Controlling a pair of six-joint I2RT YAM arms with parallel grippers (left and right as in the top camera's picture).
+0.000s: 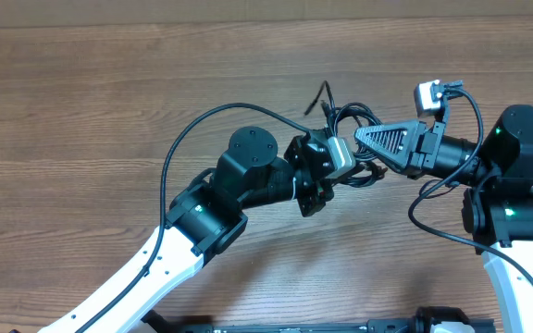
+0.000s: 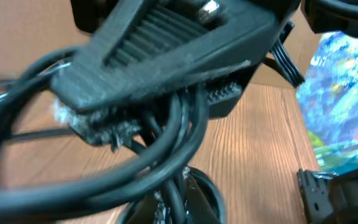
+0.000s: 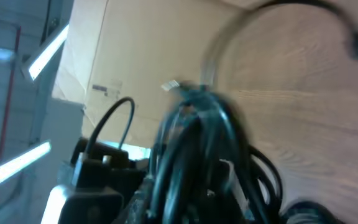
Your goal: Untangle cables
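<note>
Left gripper (image 1: pixel 343 161) clenches the thin black tangled cables (image 1: pixel 350 115); right gripper (image 1: pixel 366 141) state unclear. Advisable: hold firm, draw one strand away slowly.

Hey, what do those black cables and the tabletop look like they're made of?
The cables look jacketed in black rubber or soft plastic: smooth, shiny highlights, easy bends. The table looks like brown wood or wood-print laminate, matte; grain streaks show.
</note>
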